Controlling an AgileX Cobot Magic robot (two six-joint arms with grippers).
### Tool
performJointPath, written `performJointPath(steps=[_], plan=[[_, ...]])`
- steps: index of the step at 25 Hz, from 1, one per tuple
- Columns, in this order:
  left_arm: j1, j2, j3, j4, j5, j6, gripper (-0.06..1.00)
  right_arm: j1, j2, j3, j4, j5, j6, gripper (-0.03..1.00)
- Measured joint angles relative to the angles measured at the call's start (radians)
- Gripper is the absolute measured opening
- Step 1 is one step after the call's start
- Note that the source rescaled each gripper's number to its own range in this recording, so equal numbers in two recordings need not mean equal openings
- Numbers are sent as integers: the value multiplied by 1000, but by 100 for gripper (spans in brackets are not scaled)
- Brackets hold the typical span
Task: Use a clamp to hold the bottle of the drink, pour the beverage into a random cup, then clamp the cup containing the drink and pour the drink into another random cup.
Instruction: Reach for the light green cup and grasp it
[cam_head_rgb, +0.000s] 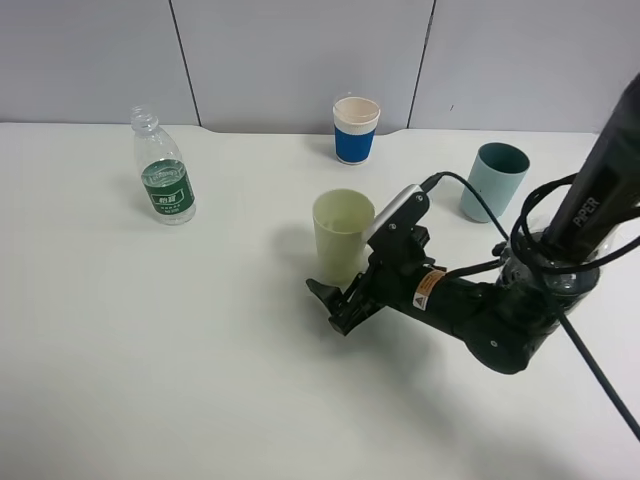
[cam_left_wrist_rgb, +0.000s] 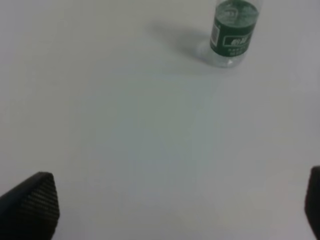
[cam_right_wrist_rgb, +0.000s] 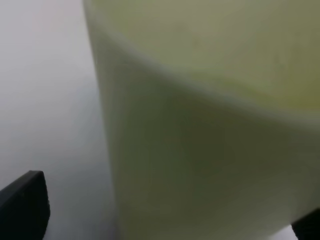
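One cup is in play here: the pale yellow-green tumbler (cam_head_rgb: 343, 235), upright just right of the centre of the exterior frame and the tallest of the three cups. Its inside looks pale and even, so I cannot tell whether any beverage is in it.

The right gripper (cam_head_rgb: 337, 303) lies low against the table (cam_head_rgb: 150, 380) at the tumbler's lower right side, with the arm running off to the lower right. Its jaws are spread wide and hold nothing. In the right wrist view the tumbler's wall fills nearly the whole picture, with a dark fingertip at either edge. The cup therefore sits in or just ahead of the gap, but whether a pad touches it cannot be told. Coming in low and level like this suits a side clamp on the body that leaves the rim free for tipping.

Toward the upper middle stands the short white paper cup with the blue band (cam_head_rgb: 356, 130), well apart, probably the one to be poured into. The teal-blue tumbler (cam_head_rgb: 493, 180) stands at the right, near the arm's cables.

The bottle (cam_head_rgb: 165, 180), uncapped and upright, is at the upper left, well clear of the cups. The left gripper (cam_left_wrist_rgb: 170, 210) shows only in its own wrist view, jaws apart and empty, and it faces the bottle from a distance.
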Motion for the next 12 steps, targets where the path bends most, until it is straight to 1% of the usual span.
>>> performJointPath(steps=[5,12], plan=[[0,0,0,0,0,0,100,0,5,-1,0,-1,-13,98],[0,0,0,0,0,0,100,0,5,-46,-22,-1,-17,98]])
